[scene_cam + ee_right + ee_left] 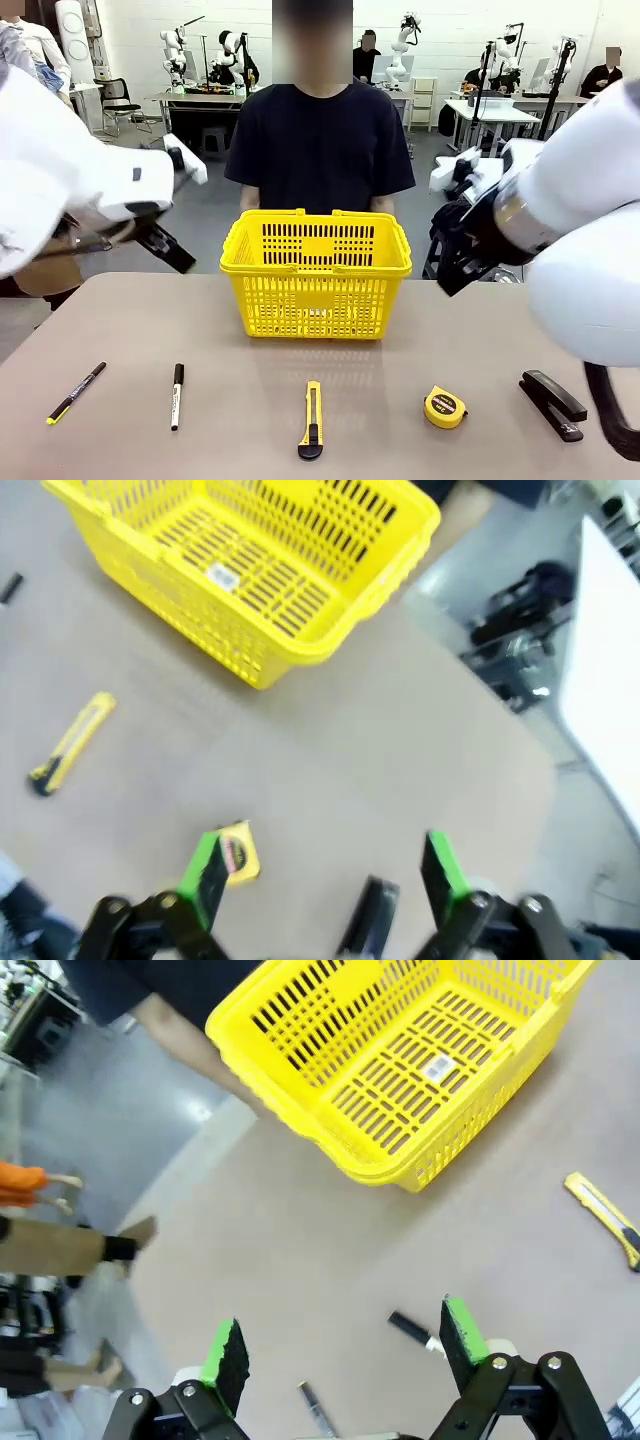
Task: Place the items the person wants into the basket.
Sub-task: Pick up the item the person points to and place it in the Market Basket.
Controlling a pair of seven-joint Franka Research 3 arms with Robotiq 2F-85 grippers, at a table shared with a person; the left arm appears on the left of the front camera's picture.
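Left pincer (342, 1338) and right pincer (322, 865) both spread, hovering; marker (176, 396), tape measure (445, 407), stapler (552, 404) lie on surface (240, 370) before basket (300, 300). We'd await the person's (318, 140) pick, then straddle it crosswise

The worktop (240, 365) is plain and light brown. A big yellow basket (316, 272) sits in the middle, on the far side. Along the near side lie a thin black pen (76, 392), a white marker (176, 396), a yellow knife (312, 420), a round tape measure (445, 407) and a black stapler (552, 403), all in a row and none touching.
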